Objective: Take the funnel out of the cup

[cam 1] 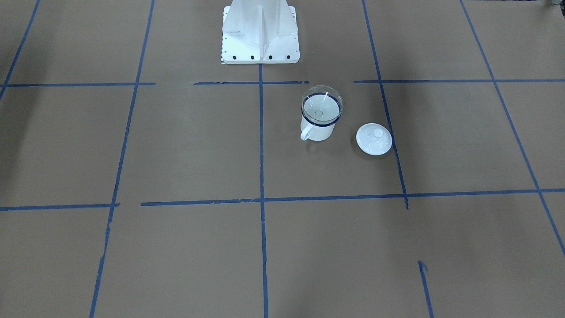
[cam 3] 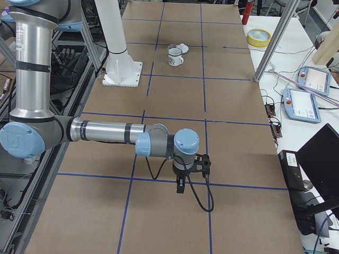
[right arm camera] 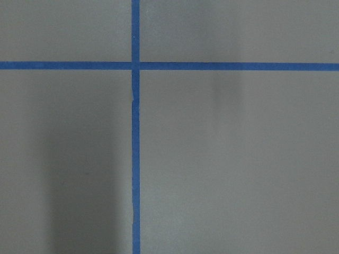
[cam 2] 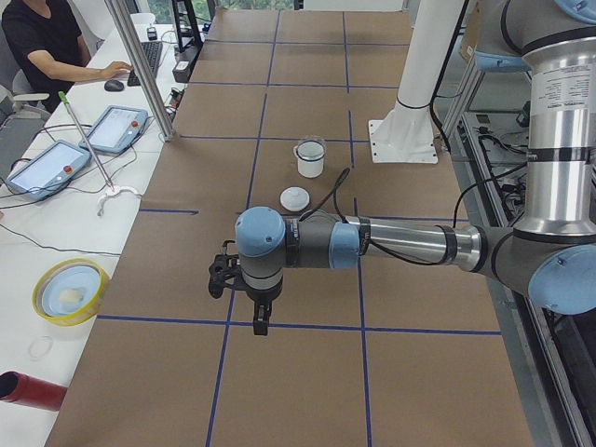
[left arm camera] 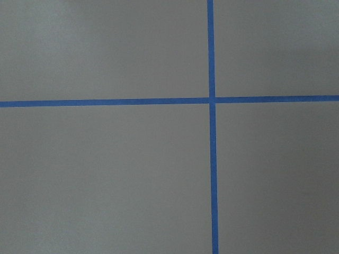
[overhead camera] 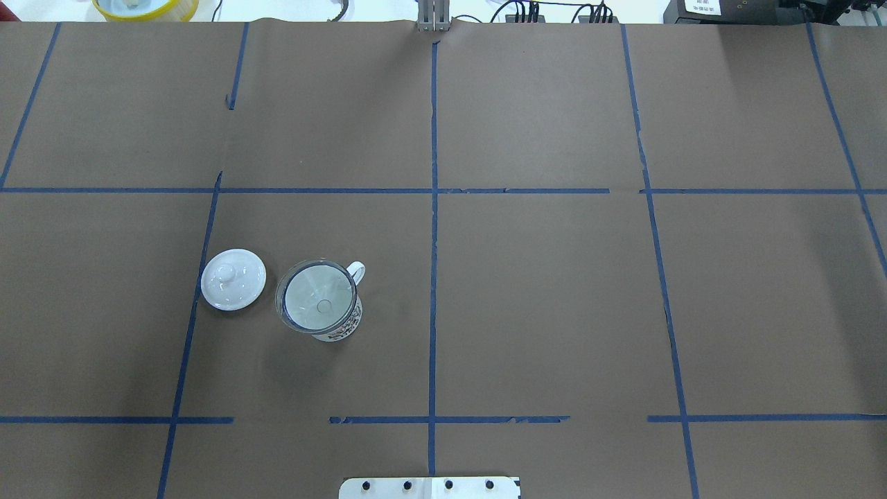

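The white cup point(cam 1: 318, 126) with a dark blue rim stands upright on the brown paper, left of the table's centre line in the overhead view point(overhead camera: 341, 326). The clear funnel point(cam 1: 322, 106) sits in its mouth, also seen from overhead point(overhead camera: 315, 296). The cup shows small in the left side view point(cam 2: 310, 160) and the right side view point(cam 3: 174, 56). My left gripper point(cam 2: 263, 321) hangs far from the cup at the table's left end. My right gripper point(cam 3: 180, 188) hangs at the right end. I cannot tell whether either is open. Both wrist views show only paper and blue tape.
A white round lid with a knob point(cam 1: 374, 139) point(overhead camera: 233, 279) lies beside the cup. The robot's white base point(cam 1: 260, 33) stands behind it. A yellow bowl point(cam 2: 70, 291), tablets and an operator point(cam 2: 56, 47) are at a side table.
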You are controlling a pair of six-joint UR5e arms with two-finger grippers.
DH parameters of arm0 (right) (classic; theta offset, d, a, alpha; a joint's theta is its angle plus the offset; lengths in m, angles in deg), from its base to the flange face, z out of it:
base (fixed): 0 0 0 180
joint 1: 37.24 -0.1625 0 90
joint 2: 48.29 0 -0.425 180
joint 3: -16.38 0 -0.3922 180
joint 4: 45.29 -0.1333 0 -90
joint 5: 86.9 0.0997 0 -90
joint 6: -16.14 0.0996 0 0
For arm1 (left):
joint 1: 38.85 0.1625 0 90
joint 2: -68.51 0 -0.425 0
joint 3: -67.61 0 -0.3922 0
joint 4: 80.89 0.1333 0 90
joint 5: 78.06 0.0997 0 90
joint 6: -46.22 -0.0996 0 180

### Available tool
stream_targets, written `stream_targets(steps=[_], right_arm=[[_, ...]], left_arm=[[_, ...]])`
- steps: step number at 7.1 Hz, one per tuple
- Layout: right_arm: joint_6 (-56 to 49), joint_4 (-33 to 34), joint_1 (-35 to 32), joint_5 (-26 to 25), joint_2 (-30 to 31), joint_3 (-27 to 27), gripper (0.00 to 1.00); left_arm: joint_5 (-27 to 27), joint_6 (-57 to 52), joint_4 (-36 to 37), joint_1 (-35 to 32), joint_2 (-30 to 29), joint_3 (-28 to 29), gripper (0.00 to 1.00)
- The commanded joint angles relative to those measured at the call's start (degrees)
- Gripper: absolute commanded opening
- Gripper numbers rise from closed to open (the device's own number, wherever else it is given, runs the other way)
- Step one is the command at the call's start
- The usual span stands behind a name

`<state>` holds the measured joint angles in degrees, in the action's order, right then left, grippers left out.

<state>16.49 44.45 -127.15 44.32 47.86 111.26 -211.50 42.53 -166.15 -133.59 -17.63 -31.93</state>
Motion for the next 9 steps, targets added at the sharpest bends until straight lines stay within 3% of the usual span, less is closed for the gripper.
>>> stream_targets(steps=[1, 4, 6, 9], right_arm=[[0.0, 0.0, 0.0, 0.0, 0.0, 0.04, 1.0], [0.0, 0.0, 0.0, 0.0, 0.0, 0.04, 1.0], [0.0, 0.0, 0.0, 0.0, 0.0, 0.04, 1.0], [0.0, 0.0, 0.0, 0.0, 0.0, 0.04, 1.0]], left_arm=[[0.03, -0.18, -0.09, 0.0, 0.01, 0.47, 1.0], [0.73, 0.87, 1.22, 0.09, -4.01, -1.62, 1.0], [0.91, 10.24, 5.44, 1.31, -6.85, -11.15, 1.0], [0.82, 26.05, 6.5, 12.79, -8.5, -24.27, 1.0]])
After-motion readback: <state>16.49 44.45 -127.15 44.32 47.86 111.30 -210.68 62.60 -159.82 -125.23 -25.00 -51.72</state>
